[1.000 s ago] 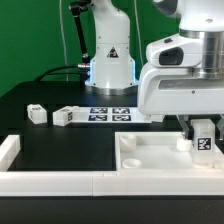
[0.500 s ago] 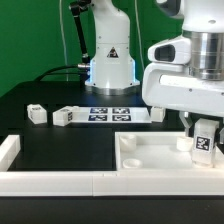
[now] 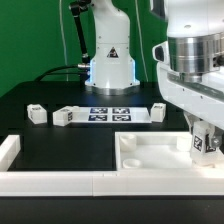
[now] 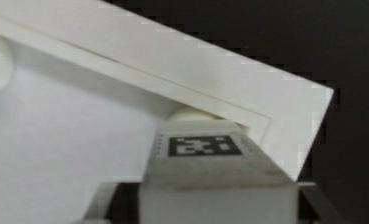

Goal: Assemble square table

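Note:
The square table's top [image 3: 150, 157] lies white and rimmed at the front of the exterior view's right. One white table leg [image 3: 203, 144] with a black-and-white tag stands upright in its near right corner. My gripper [image 3: 204, 138] is shut on that leg from above. In the wrist view the leg [image 4: 207, 152] fills the space between my dark fingers [image 4: 120, 203], right over the top's corner rim [image 4: 252, 105]. The socket under the leg is hidden. Three more legs lie on the black mat: two on the left [image 3: 37, 113] [image 3: 66, 116] and one further right [image 3: 158, 110].
The marker board [image 3: 110, 114] lies flat behind the table top, in front of the robot base [image 3: 110, 65]. Low white border walls run along the front [image 3: 60, 181] and the left side [image 3: 8, 150] of the black mat.
My wrist and hand have turned above the leg. The leg stays in the same corner, still gripped.

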`<state>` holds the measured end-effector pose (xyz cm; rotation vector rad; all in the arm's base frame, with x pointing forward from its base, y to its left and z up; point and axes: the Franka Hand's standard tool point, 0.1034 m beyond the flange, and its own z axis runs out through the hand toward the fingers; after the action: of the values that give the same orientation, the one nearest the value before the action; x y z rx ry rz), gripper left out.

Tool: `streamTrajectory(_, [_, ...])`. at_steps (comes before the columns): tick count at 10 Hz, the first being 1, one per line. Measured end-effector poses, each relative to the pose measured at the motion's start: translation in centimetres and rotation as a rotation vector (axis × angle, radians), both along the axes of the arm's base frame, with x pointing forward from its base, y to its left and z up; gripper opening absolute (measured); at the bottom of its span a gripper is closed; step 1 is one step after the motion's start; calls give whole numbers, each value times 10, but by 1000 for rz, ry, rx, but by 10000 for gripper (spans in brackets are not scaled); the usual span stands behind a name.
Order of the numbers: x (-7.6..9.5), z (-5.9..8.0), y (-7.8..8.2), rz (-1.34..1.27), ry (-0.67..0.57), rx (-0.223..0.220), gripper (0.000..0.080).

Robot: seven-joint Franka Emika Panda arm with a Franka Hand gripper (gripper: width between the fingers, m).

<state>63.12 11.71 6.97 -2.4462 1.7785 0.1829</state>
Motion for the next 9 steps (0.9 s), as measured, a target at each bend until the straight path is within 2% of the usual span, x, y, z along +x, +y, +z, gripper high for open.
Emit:
streamTrajectory(2, [0,0,1,-9,2,-1,290])
streamTrajectory(3, [0,0,1,46,-7,1,403])
streamTrajectory(4, [0,1,2,207,-29,-9,403])
streamTrajectory(5, [1,3,6,385,-66,-25,545])
streamTrajectory(6, [0,4,10,559,-111,-31,628])
streamTrajectory(9, [-1,2,8,771,-135,-26,648])
